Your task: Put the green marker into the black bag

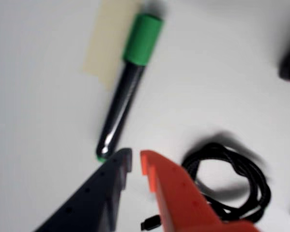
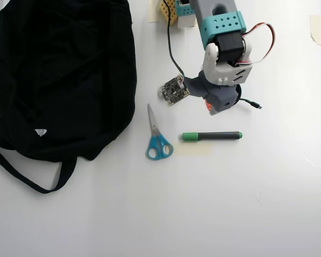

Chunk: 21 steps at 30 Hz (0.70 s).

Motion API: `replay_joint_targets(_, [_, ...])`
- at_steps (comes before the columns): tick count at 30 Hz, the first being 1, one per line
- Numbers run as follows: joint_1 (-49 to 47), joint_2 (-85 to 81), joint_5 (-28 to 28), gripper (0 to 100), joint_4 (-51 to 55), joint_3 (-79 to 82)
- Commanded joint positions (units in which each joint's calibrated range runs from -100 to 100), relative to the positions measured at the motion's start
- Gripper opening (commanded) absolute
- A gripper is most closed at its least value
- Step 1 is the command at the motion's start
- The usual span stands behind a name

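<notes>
Hovering low over the white table point(image 1: 33, 72), the gripper point(image 1: 136, 162) in the wrist view has its dark finger and orange finger nearly together, only a narrow slit between the tips, and it pinches nothing. The green marker point(image 1: 128, 82) lies just ahead of the tips, slanted, with its small green end nearest the dark finger; its glossy black barrel catches the light and its matte green cap rests beside a strip of tan tape point(image 1: 108, 38) (probably a placement mark). A coiled black cable point(image 1: 232, 179) loops beside the orange finger.

In the overhead view the gripper point(image 2: 216, 108) hangs just above the marker point(image 2: 211, 136), which lies flat and horizontal, cap toward the blue-handled scissors point(image 2: 157, 140). The black bag point(image 2: 64, 75), soft creased fabric with trailing straps, sprawls well apart at the left. By my judgement the jaws must spread before any grasp.
</notes>
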Motion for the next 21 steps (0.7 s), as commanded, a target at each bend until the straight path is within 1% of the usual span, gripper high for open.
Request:
replay_joint_targets(1, [0.4, 2.9, -2.0, 2, 4.8, -6.9])
replay_joint_targets(5, [0.5, 6.9, -3.1, 2, 6.7, -11.5])
replay_joint_targets(11, [0.3, 13.9, -3.5, 2, 6.7, -19.6])
replay_joint_targets(13, [0.3, 15.6, -4.4, 2, 6.8, -21.6])
replay_joint_targets(21, [-0.1, 18.0, -7.8, 2, 6.8, -23.0])
